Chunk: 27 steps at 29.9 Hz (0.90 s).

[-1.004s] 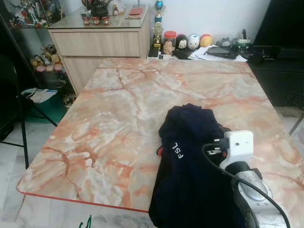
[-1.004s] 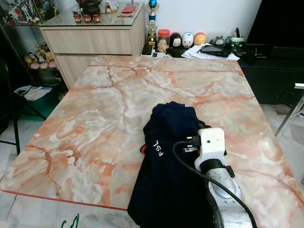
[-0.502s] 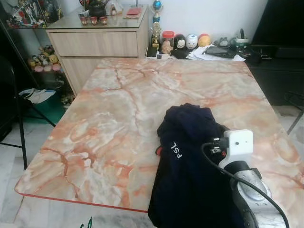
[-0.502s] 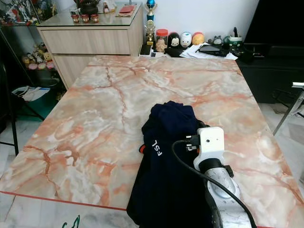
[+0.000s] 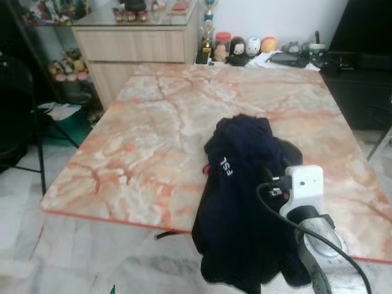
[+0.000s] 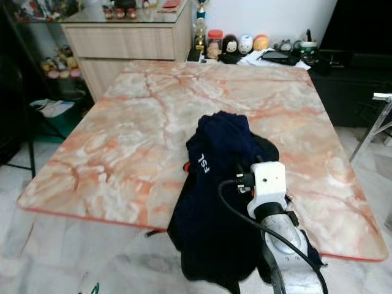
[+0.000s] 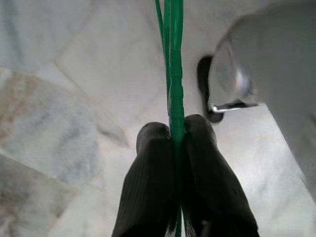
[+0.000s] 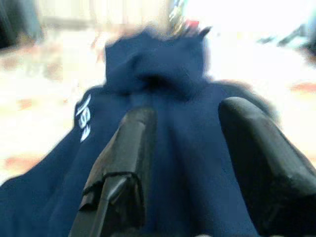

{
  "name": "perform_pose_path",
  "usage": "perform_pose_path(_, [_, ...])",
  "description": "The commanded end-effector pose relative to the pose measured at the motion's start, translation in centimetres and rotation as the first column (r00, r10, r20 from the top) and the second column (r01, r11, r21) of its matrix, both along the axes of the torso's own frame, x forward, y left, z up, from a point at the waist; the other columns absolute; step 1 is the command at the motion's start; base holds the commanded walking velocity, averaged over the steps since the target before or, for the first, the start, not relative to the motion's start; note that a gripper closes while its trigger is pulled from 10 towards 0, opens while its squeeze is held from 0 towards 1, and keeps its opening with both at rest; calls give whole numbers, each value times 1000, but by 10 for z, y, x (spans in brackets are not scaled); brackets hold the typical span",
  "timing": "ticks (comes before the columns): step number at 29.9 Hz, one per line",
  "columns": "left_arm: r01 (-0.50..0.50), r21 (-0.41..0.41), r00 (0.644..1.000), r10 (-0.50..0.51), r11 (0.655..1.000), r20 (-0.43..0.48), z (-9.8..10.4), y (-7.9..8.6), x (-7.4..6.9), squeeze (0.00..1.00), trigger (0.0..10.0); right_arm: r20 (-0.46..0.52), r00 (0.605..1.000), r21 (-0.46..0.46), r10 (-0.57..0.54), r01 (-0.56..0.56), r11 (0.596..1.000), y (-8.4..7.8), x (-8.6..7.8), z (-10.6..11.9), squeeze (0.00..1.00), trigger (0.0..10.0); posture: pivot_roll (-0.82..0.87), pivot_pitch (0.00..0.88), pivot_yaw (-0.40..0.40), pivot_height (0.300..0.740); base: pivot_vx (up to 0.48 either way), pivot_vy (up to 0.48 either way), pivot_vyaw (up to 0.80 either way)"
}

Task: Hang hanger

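Note:
A navy garment with white lettering lies bunched on the marble table and hangs over its near edge. My right arm, with its white wrist camera, reaches over the cloth. In the right wrist view my right gripper is open and empty over the navy garment. My left gripper hangs low over the floor tiles, shut on a thin green hanger. The hanger's tip pokes into the bottom of the head view.
A wooden sideboard stands beyond the table's far left corner. Jars and figurines line the far edge. There is a black chair at the left, a dark cabinet at the right, and a metal frame beside the table.
The view has drawn back from the table, so its near edge and the floor below now show. The garment's lower end now hangs off that edge. My right arm stays on the garment.

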<state>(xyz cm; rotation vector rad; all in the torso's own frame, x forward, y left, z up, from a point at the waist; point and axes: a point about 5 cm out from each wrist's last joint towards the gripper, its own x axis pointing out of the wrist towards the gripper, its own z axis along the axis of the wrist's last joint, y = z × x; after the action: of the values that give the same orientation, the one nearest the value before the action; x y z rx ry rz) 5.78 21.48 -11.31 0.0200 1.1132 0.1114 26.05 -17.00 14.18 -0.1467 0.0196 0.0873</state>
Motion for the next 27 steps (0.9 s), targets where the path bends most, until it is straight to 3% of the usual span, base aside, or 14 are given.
perform_pose_path(1, [13,30,999,-14,999,29,3,5,12,0,10000,12,1000,4,-9,9,1000,-1,0,2,0,10000,-114,0,28,740,-390,0,0])
perform_pose_path(12, [12,26,999,-13,1000,36,2,-1,15,0,10000,23,999,-3,-22,22,1000,-4,6,4,0,10000,-109,0,24,740,-388,0,0])
perform_pose_path(17, [2,30,999,-3,1000,34,3,6,14,0,10000,22,999,6,-43,43,999,-9,14,0,0,10000,-106,0,23,740,-386,0,0])
perform_pose_path(21, [-6,36,999,5,999,33,5,14,9,0,10000,-28,994,26,-101,102,994,-18,20,-16,0,10000,-107,0,22,740,-386,0,0])
perform_pose_path(27, [-14,40,999,13,999,38,6,18,6,0,10000,-58,993,13,-103,104,995,-18,21,-29,0,10000,-95,0,18,740,-386,0,0])
